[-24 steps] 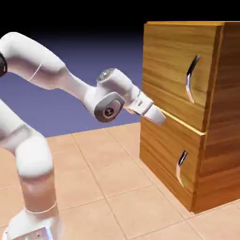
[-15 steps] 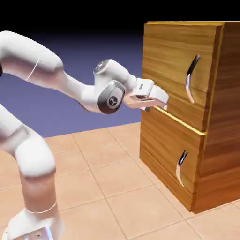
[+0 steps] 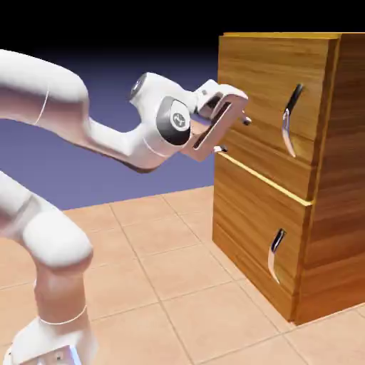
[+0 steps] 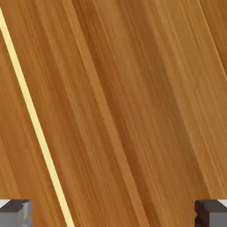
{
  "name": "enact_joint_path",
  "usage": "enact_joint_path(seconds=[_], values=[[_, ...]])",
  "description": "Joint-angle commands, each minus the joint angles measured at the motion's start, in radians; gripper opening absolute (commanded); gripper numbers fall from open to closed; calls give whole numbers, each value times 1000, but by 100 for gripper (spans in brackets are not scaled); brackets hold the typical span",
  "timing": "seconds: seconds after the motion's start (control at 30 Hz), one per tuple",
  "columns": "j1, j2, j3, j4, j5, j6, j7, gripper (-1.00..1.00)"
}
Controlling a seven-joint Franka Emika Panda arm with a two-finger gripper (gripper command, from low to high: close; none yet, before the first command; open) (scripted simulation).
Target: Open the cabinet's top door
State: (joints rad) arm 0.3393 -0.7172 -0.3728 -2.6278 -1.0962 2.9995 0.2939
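The worktop (image 3: 164,285) is laid in pale terracotta tiles with thin darker joints, and behind it hangs a plain blue-violet backdrop that darkens toward the top. The cabinet (image 3: 335,178) stands at the right of the exterior view, tall and boxy, in warm brown wood with level grain. Its top door (image 3: 256,93) sits shut, flush with the front, a thin pale yellow line (image 3: 264,178) dividing it from the lower door (image 3: 249,235). A long curved silver handle (image 3: 289,121) runs down the top door near its right edge; a shorter one (image 3: 274,255) sits on the lower door.

The white arm reaches across from the left, and the gripper (image 3: 235,135) faces the top door's left part, well left of the handle, fingers spread wide and holding nothing.

The hand view shows none of the room: only slanting wood grain (image 4: 133,97), the yellow line (image 4: 33,119) crossing at the left, and the two grey fingertips (image 4: 15,212) at the bottom corners.
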Motion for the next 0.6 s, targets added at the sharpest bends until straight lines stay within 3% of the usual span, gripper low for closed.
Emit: enact_joint_path(seconds=[0.0, 0.57], values=[[13, -6, -15, 7, -44, -1, -18, 0], [234, -105, -266, 130, -783, -27, -319, 0]])
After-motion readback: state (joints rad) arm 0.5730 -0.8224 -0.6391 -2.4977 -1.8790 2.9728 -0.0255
